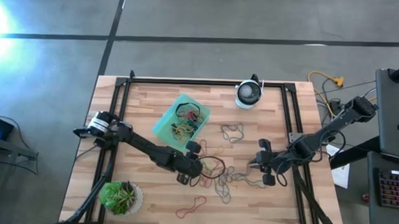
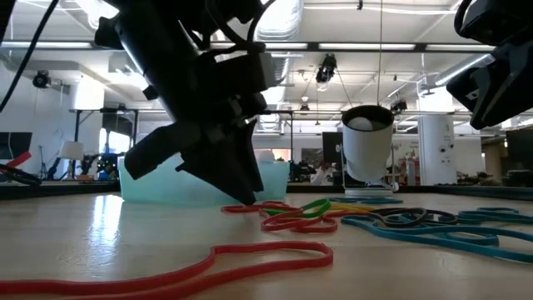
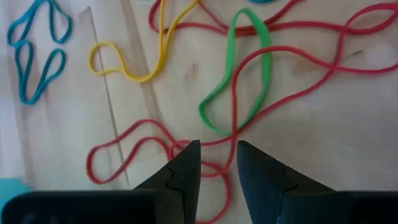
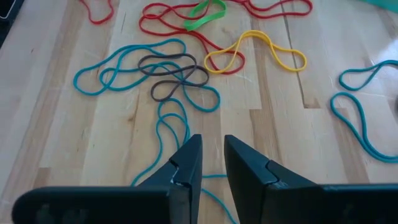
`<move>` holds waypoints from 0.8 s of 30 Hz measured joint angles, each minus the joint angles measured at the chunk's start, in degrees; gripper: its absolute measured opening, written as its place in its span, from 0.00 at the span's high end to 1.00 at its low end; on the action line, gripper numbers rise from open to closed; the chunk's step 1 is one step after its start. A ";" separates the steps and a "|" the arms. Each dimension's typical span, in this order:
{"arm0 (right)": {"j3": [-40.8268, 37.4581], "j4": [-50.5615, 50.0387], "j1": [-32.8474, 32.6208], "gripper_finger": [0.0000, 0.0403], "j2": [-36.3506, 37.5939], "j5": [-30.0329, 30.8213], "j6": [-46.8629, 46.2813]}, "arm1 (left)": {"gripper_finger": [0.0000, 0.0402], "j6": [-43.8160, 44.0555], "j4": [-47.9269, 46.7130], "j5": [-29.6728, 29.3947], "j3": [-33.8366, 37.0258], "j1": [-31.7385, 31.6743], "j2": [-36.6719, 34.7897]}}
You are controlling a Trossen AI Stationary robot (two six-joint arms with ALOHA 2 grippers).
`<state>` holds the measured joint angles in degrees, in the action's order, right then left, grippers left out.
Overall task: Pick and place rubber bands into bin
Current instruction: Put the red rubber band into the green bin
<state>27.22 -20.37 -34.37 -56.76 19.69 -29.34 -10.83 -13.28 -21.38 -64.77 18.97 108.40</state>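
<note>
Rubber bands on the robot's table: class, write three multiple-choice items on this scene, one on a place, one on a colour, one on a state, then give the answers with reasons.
1. Where is the potted plant?
A. At the table's near-left corner
B. Inside the bin
C. Beside the round white-and-black device

2. What colour is the rubber band just ahead of the left end effector?
A. Green
B. White
C. Purple

3. What state is the bin in?
A. Tipped over
B. Holding some rubber bands
C. Gripped by the right end effector

Answers:
1 A, the high view shows it by the left arm's base.
2 A, the left wrist view shows a green loop.
3 B, bands lie inside it; the right end effector is apart from it.
</note>
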 joint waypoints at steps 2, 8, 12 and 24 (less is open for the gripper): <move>-0.02 0.01 0.00 0.84 -0.01 -0.01 0.00 | 0.78 0.09 0.24 0.11 0.00 -0.24 -0.02; -0.02 0.04 0.00 0.84 -0.01 -0.01 0.00 | 0.78 1.44 0.26 3.41 0.11 -1.36 0.12; -0.02 0.06 0.00 0.84 -0.01 -0.01 0.00 | 0.78 1.51 0.31 3.61 0.09 -1.75 1.07; -0.02 0.10 0.00 0.85 -0.01 -0.01 0.22 | 0.86 1.58 0.40 7.52 0.24 -2.83 1.07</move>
<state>27.20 -20.27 -34.37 -56.77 19.68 -29.13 -9.25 -12.88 -13.86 -64.53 16.14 109.47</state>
